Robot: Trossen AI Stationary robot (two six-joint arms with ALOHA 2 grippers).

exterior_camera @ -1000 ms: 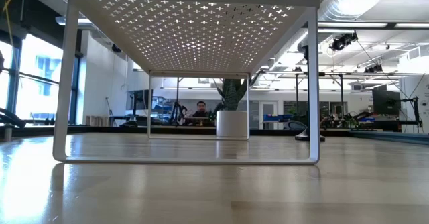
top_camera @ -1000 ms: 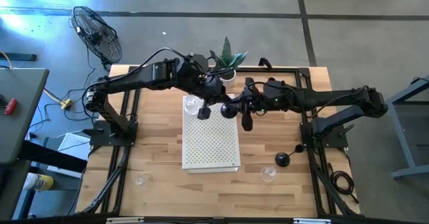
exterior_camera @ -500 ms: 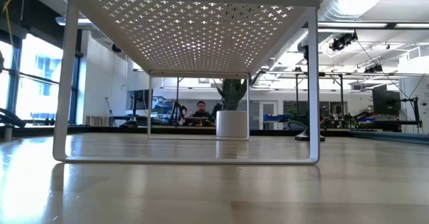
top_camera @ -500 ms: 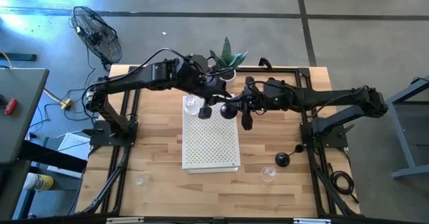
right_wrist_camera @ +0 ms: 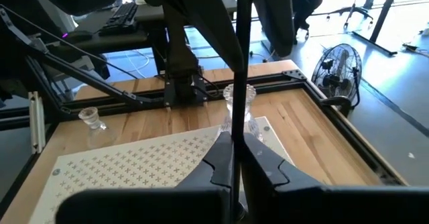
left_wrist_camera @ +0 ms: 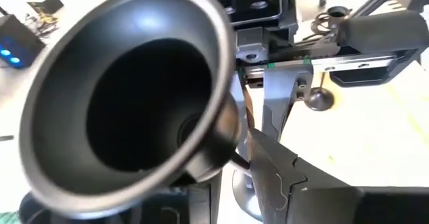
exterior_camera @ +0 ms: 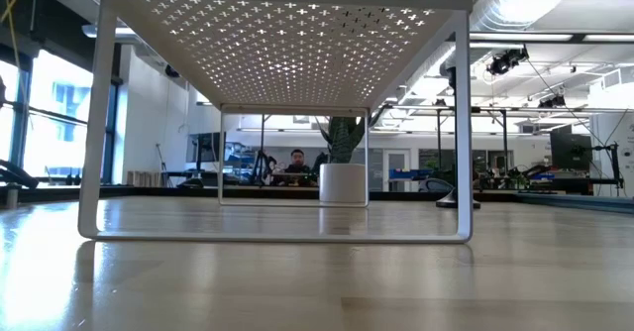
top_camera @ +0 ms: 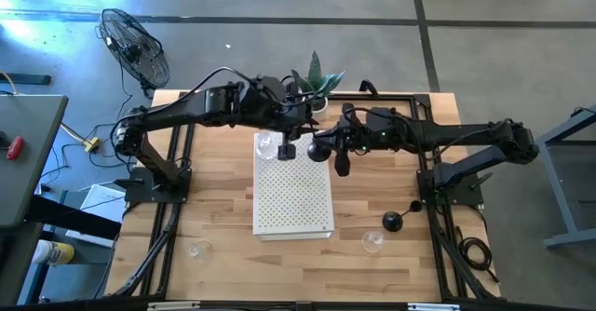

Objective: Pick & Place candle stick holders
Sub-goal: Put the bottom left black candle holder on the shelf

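Observation:
One black candle stick holder hangs in the air over the far end of the white perforated riser [top_camera: 293, 199]. It [top_camera: 287, 150] is at my left gripper [top_camera: 291, 136], which is part open. Its candle cup [left_wrist_camera: 127, 96] fills much of the left wrist view, hollow side toward the camera. It is also at my right gripper [top_camera: 327, 147], which is shut on its stem. A second black holder [top_camera: 392, 221] stands on its base on the table at the near right. A clear glass holder [top_camera: 268, 145] stands on the riser's far left corner. My left gripper has let go of the holder's thin stem [left_wrist_camera: 237, 160]. One finger [left_wrist_camera: 271, 177] shows beside the stem and the candle cup hides the other. The candle cup sits tilted, back near the wrist. The holder hangs clear of the riser. My right gripper pinches the thin black stem [right_wrist_camera: 236, 133] between its two fingers [right_wrist_camera: 268, 170]. The fingers come nearly level from the table's right and lie across the stem. The stem stands upright and rises out of the picture. The holder is lifted clear of the riser.
A white pot with a green plant [top_camera: 317, 101] stands at the far edge behind both grippers. Two more glass holders [top_camera: 197, 249] [top_camera: 372, 241] stand on the table near the front. Black frame rails [top_camera: 172, 209] run along both sides of the table.
My left gripper has swung a little at the wrist. It has opened a little and let go of the black holder. My right gripper and its holder have kept still.

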